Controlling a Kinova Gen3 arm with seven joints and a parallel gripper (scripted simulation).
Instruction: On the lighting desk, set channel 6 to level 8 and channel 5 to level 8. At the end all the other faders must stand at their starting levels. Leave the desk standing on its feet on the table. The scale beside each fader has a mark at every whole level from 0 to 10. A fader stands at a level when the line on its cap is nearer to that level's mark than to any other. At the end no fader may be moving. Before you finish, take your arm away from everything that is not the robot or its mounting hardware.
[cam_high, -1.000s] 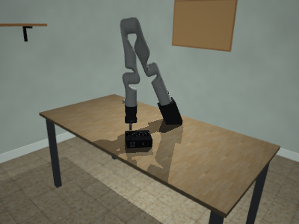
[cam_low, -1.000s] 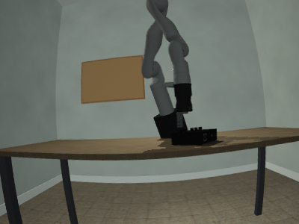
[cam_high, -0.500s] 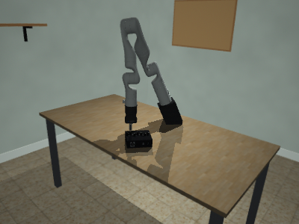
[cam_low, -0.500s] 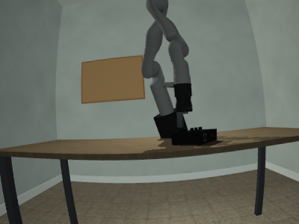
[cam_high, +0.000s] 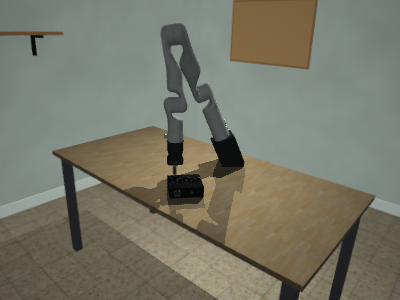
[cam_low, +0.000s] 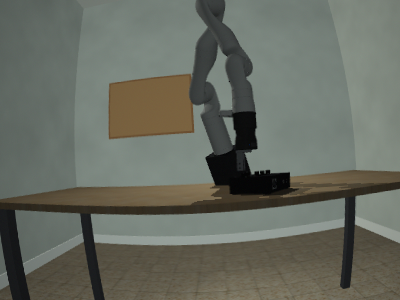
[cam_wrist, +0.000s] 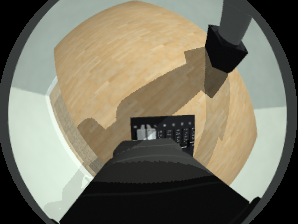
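The lighting desk (cam_high: 185, 186) is a small black box that stands on its feet on the wooden table, with several fader caps along its top. It also shows in the exterior view (cam_low: 260, 182) and in the wrist view (cam_wrist: 162, 129). My gripper (cam_high: 174, 170) is shut and empty, pointing straight down just above the desk's left end. In the exterior view the gripper (cam_low: 243, 167) hangs over the desk's left end. In the wrist view the gripper body hides the near part of the desk. The fader levels are too small to read.
The arm's black base (cam_high: 227, 148) stands on the table just behind the desk. The table's front edge lies a short way in front of the desk. A cork board (cam_high: 274, 31) hangs on the back wall.
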